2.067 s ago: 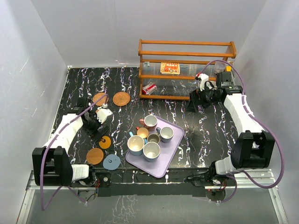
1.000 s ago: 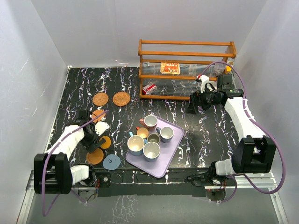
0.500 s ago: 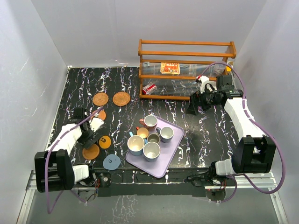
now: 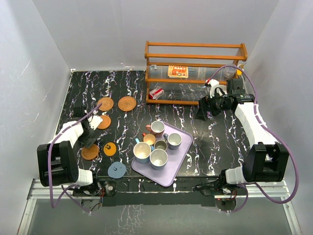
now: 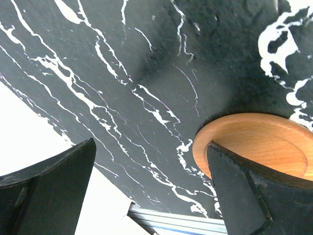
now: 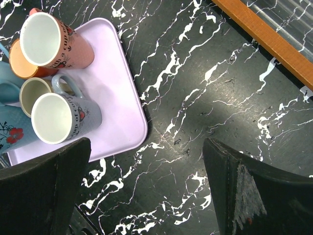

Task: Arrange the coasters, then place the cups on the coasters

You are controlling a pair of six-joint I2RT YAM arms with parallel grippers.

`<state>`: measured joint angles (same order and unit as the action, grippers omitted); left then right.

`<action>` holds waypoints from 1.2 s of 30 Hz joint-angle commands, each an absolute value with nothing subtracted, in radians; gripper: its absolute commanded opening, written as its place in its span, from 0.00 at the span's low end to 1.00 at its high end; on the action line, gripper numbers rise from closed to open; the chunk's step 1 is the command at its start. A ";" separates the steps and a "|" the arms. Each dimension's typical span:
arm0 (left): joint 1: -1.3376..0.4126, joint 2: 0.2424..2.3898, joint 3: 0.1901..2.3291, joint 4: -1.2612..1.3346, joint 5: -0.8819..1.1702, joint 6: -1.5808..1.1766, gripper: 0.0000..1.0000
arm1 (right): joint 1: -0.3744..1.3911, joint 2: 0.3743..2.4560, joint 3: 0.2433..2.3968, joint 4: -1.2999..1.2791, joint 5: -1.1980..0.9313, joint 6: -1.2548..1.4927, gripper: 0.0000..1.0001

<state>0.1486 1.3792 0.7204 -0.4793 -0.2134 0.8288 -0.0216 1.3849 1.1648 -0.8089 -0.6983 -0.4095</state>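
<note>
Two rattan coasters [image 4: 105, 104] [image 4: 127, 103] lie far left. A plain orange coaster [image 4: 103, 122] sits beside the left wrist. Another plain orange coaster [image 4: 90, 152] [image 5: 259, 142] lies flat on the table with one finger [image 5: 244, 196] of my open left gripper [image 4: 88, 141] [image 5: 150, 147] resting over its edge; nothing is between the jaws. The dotted coaster [image 4: 110, 149] and the grey-blue coaster [image 4: 117, 169] lie nearer the tray. Several cups [image 4: 157, 128] [image 6: 49, 36] stand on the lilac tray [image 4: 183, 152] [image 6: 117, 98]. My right gripper [image 4: 201, 110] [image 6: 146, 142] hangs open over bare table, right of the tray.
A wooden rack [image 4: 195, 73] at the back holds a printed packet [image 4: 177, 71] and a small can [image 4: 156, 93]. The table's left edge and near rail [image 5: 161, 220] are close under the left gripper.
My left gripper has moved left and slightly away, towards the table's left edge. The plain orange coaster under it slid along, away from the grey-blue one. The right arm stayed still.
</note>
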 commanded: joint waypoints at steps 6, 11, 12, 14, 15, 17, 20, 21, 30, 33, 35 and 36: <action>0.153 1.450 0.721 -0.379 -0.040 0.708 0.97 | -0.020 1.344 1.163 -0.767 -0.683 -0.409 0.98; 0.151 1.464 0.727 -0.353 -0.010 0.681 0.97 | -0.020 1.346 1.160 -0.766 -0.677 -0.409 0.98; 0.148 1.467 0.729 -0.346 -0.008 0.677 0.97 | -0.020 1.347 1.160 -0.765 -0.677 -0.410 0.98; 0.140 1.479 0.734 -0.338 -0.003 0.665 0.98 | -0.020 1.349 1.160 -0.765 -0.676 -0.409 0.98; 0.135 1.486 0.734 -0.332 -0.002 0.658 0.98 | -0.020 1.350 1.161 -0.767 -0.675 -0.409 0.98; 0.122 1.499 0.737 -0.321 0.000 0.644 0.98 | -0.020 1.351 1.162 -0.767 -0.674 -0.407 0.98; 0.094 1.518 0.741 -0.313 -0.006 0.632 0.98 | -0.020 1.349 1.164 -0.769 -0.670 -0.407 0.98; 0.087 1.521 0.741 -0.311 -0.007 0.630 0.98 | -0.020 1.348 1.163 -0.770 -0.669 -0.407 0.98; 0.001 1.476 0.693 -0.320 -0.026 0.627 0.98 | -0.020 1.324 1.147 -0.765 -0.653 -0.405 0.98; -0.029 1.451 0.675 -0.342 -0.041 0.625 0.98 | -0.020 1.320 1.145 -0.765 -0.649 -0.406 0.98; -0.037 1.435 0.665 -0.362 -0.049 0.624 0.99 | -0.020 1.317 1.143 -0.765 -0.647 -0.406 0.98; -0.038 1.427 0.661 -0.374 -0.053 0.626 0.99 | -0.020 1.316 1.141 -0.764 -0.647 -0.406 0.98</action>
<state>-0.0128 1.4200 0.7338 -0.2325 -0.1150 0.6605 -0.0216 1.3579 1.1477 -0.8051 -0.6521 -0.4091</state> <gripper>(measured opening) 0.981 0.983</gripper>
